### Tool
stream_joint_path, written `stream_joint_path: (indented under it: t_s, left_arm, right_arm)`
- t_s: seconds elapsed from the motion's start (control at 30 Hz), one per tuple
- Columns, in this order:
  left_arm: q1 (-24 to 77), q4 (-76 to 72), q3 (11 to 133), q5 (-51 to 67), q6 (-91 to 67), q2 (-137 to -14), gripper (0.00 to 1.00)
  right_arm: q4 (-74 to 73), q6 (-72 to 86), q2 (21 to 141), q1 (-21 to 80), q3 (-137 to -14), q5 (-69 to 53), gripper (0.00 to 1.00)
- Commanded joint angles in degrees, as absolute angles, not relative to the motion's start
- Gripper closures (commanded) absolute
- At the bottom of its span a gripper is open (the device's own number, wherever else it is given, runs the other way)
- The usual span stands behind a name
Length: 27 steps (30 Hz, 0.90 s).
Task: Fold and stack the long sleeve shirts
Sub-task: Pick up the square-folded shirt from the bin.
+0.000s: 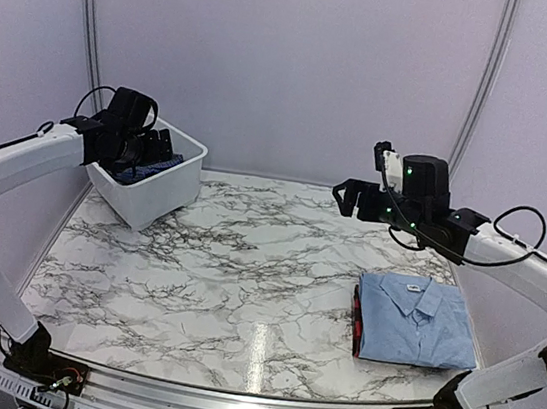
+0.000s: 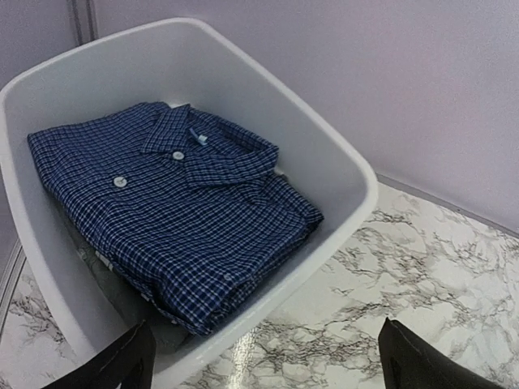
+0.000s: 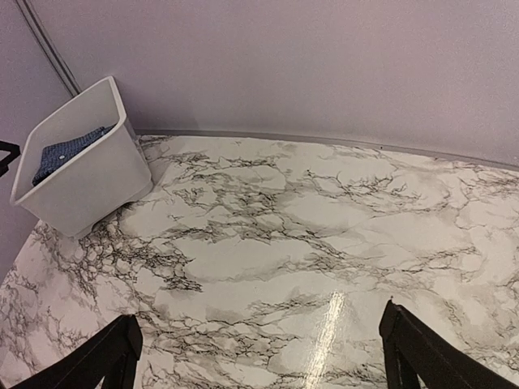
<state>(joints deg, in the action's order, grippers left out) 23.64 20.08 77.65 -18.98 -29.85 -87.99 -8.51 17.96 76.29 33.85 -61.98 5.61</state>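
From where I stood, the dark blue checked shirt [image 2: 174, 219] lay folded in the white bin [image 2: 340, 174] at about ten o'clock on the marble table [image 1: 246, 261]. The left gripper [image 2: 263, 361] hung over it with its claw spread wide and empty. The light blue shirt [image 1: 415, 319] sat folded on the table near four o'clock, and the right gripper [image 3: 263, 356] hovered beyond it around two o'clock, equally wide and holding nothing.

Both shirts looked soft, light and limp. I judged the dark one would sag and unfold unless pinched through all layers at its folded edge nearest the claw.

Its sleeves were tucked out of sight. Something grey showed beneath it that I could not identify, nor could I identify the red strip [image 1: 357, 329] under the light shirt's nine o'clock edge.
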Motion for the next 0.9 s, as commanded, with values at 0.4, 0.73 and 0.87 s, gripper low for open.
stream_joint_path:
  t_s: [0.4, 0.73, 0.87]
  left_arm:
    - [15.1, 29.5, 86.2, -16.9, -33.1, -102.9, 0.08]
    - [15.1, 32.2, 88.7, -24.2, -31.1, -108.9, 0.45]
    - [15.0, 32.4, 91.2, -25.4, -30.0, -110.5, 0.68]
  right_arm:
    - [-6.1, 18.1, 74.4, 33.6, -60.6, 4.8, 0.01]
    - [-5.7, 18.2, 73.2, 33.6, -59.4, 4.8, 0.01]
    - [-5.7, 18.2, 73.1, 33.6, -59.4, 4.4, 0.01]
